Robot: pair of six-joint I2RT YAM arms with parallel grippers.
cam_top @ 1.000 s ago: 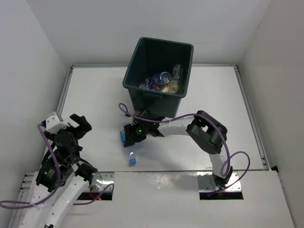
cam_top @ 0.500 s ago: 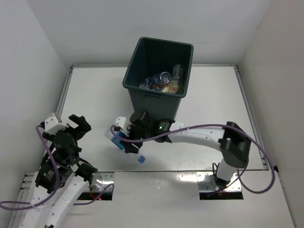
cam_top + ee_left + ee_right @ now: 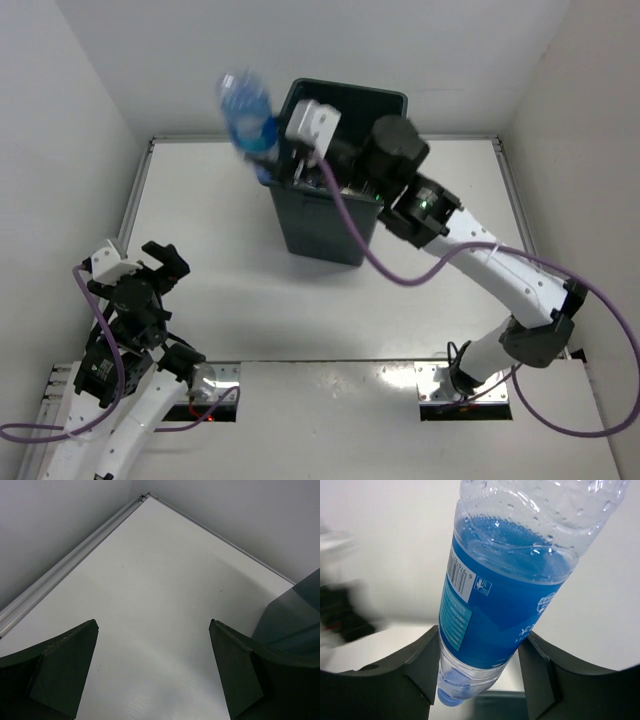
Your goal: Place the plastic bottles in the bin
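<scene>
Pinching a blue-labelled bottle (image 3: pixel 246 112), your right jaws hold it up beside the bin (image 3: pixel 322 222); your left jaws stand spread.

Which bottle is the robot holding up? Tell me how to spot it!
Find the big dark bin at the back of the table. Just past its left rim, the right gripper grips a clear bottle by its cap end. It has a blue label and is up in the air, not in the bin.
</scene>
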